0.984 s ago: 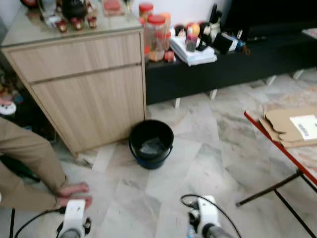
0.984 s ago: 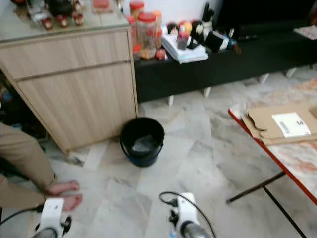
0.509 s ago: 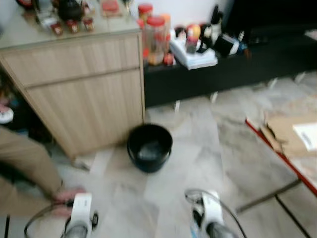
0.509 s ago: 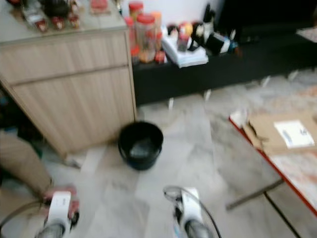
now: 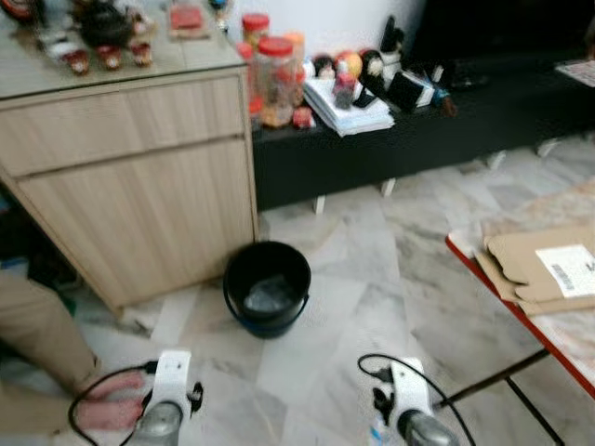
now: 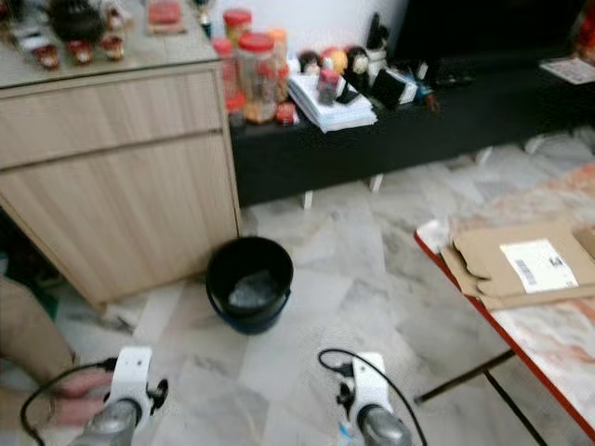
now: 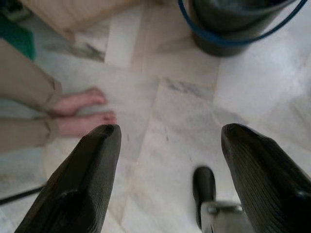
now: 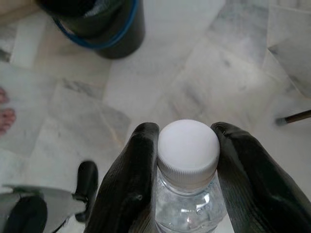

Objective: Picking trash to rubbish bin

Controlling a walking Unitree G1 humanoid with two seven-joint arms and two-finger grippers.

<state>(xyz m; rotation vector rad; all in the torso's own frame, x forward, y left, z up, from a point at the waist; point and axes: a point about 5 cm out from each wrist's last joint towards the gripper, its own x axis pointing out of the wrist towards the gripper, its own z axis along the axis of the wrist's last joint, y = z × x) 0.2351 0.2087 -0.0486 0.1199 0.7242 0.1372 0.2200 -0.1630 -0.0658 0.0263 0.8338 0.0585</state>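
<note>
Bottle held over marble floor (image 5: 372,269), bin ahead.
Cabinet (image 5: 130,177) w/ top cut off; black bin (image 5: 267,287) beside it, contents unclear. Right pincer (image 8: 187,170) clenched on clear bottle (image 8: 188,165), body mostly hidden. Left pincer (image 7: 167,170) released, near a person's bare feet (image 7: 80,114).

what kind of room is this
Probably a home living room: a wooden cabinet, a low black TV-style bench crowded with jars and books, marble floor tiles, and a black bin.
</note>
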